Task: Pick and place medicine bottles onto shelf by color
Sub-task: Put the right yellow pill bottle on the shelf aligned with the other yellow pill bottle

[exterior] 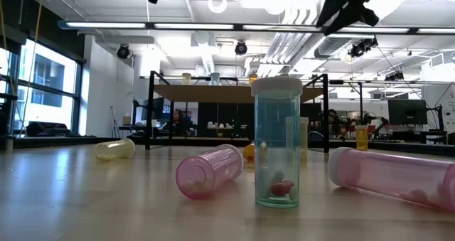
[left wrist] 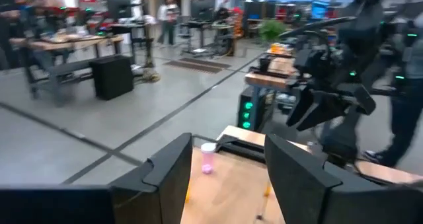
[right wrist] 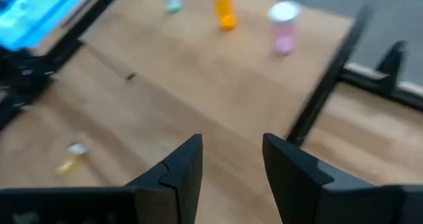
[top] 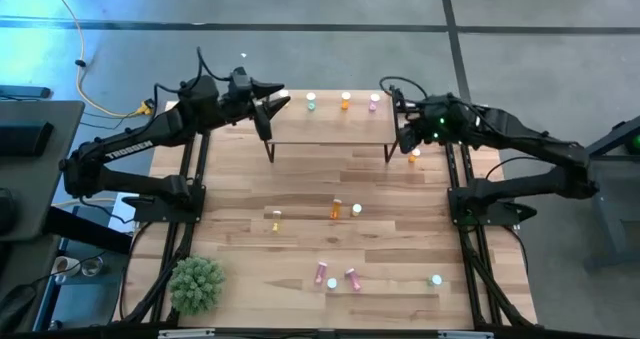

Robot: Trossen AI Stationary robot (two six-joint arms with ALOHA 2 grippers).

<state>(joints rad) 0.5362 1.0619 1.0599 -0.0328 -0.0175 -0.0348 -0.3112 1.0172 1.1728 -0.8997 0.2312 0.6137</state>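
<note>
The light-wood shelf [top: 330, 127] stands at the table's far middle on black legs. On it stand a green bottle [top: 311, 101], an orange bottle [top: 346, 100] and a pink bottle [top: 374, 101]. They also show in the right wrist view: the green bottle [right wrist: 170, 2], the orange bottle [right wrist: 225, 11] and the pink bottle [right wrist: 283, 27]. My left gripper [top: 275, 104] [left wrist: 228, 151] is open and empty over the shelf's left end. My right gripper [top: 407, 134] [right wrist: 231, 148] is open and empty over the shelf's right end. Another orange bottle [top: 413, 156] stands on the table beside the right gripper.
More bottles are on the tabletop: yellow [top: 276, 219] and orange [top: 336, 210] at mid-table, two pink ones [top: 321, 272] [top: 352, 278] lying near the front, and green ones [top: 332, 283] [top: 436, 279]. A green plant [top: 195, 284] stands at the front left corner.
</note>
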